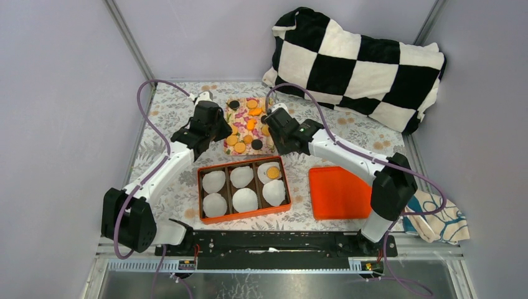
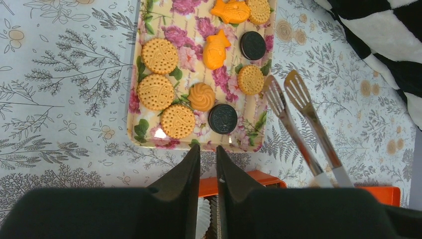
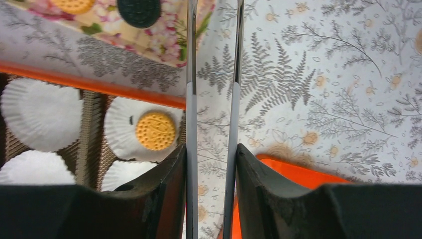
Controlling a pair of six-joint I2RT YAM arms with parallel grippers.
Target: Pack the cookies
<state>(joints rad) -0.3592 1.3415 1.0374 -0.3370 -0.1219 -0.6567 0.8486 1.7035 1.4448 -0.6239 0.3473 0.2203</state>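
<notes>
One orange-yellow round cookie (image 3: 155, 131) sits in orange divided box's (image 1: 241, 215) far-right white paper cup (image 3: 119, 130). Others on floral tray (image 2: 253, 130).

Slotted metal tongs (image 2: 314, 119) clamped in right gripper (image 3: 211, 154), tips beside tray's right edge.

Left gripper (image 2: 208, 154) barely parted, empty.

Centre tips astride nearest biscuit (image 2: 250, 79), squeeze gently, lift level.

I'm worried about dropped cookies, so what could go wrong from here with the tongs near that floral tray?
The tongs in the right gripper hang at the edge of the floral tray, not over a cookie; closing there would likely catch nothing or nudge the rim. The cookies lie close together, so pinching one may shove its neighbour.
</notes>
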